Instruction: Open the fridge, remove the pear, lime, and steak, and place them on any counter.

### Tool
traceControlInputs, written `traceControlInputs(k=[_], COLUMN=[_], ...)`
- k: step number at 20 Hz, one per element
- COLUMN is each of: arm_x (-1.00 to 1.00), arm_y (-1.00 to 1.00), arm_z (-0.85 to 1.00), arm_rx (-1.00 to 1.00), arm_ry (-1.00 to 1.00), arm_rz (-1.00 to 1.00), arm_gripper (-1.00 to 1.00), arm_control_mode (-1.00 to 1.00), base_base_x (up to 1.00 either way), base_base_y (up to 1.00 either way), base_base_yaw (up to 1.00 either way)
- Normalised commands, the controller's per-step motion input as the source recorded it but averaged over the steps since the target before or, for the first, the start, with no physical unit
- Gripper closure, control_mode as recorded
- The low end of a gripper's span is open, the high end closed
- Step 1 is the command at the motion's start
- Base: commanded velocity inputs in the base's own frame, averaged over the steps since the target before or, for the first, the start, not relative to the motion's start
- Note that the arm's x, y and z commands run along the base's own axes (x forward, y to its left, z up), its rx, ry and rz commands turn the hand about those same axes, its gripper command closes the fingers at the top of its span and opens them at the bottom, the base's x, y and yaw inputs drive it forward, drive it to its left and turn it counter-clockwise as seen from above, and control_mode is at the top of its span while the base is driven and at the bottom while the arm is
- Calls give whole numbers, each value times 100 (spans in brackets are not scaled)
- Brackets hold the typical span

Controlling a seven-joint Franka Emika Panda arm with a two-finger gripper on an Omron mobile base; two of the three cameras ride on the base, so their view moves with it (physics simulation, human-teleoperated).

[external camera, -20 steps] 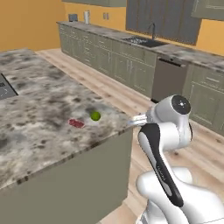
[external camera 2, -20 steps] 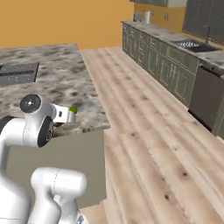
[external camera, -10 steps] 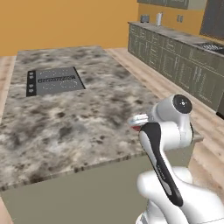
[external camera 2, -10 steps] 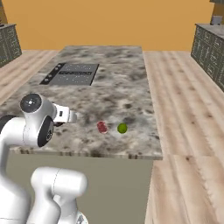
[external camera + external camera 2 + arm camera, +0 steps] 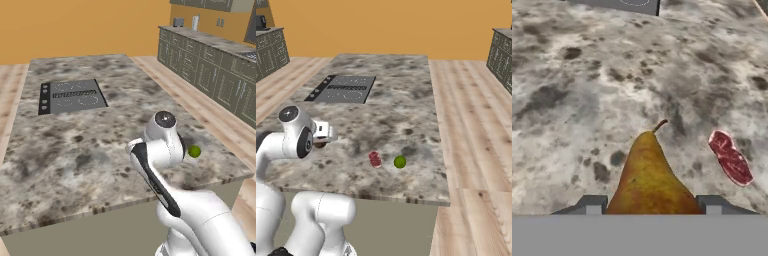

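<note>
My gripper (image 5: 649, 205) is shut on the pear (image 5: 649, 170), a yellow-brown fruit with its stem pointing away, held just above the counter (image 5: 587, 75). The steak (image 5: 730, 157), a small red slab, lies flat on the stone to the pear's right. In the right base view the hand (image 5: 322, 132) hovers over the island's near left part, with the steak (image 5: 375, 159) and the green lime (image 5: 400, 161) side by side on the counter (image 5: 401, 110) to its right. The lime (image 5: 194, 150) also peeks out beside the arm in the left base view. The fridge is out of view.
A black cooktop (image 5: 346, 89) is set into the island's far left part (image 5: 72, 96). Olive-green cabinets (image 5: 210, 70) line the wall to the right. Wood floor (image 5: 471, 125) runs beside the island. The island's near edge (image 5: 366, 196) lies just before the base.
The whole picture has shifted, so the base has swung round to face the island squarely. The pear stays in my grip; steak and lime lie where they were on the stone.
</note>
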Motion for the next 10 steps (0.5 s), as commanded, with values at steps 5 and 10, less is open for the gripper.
traceControlInputs(k=[5,10], arm_x=[100,100], arm_y=[4,-27], arm_z=[-92,-72], arm_rx=[-20,-3], arm_ry=[14,17], arm_rz=[0,0], arm_gripper=[100,100], arm_control_mode=[-100,-100], base_base_x=[0,0], base_base_y=[0,0], base_base_yaw=[0,0])
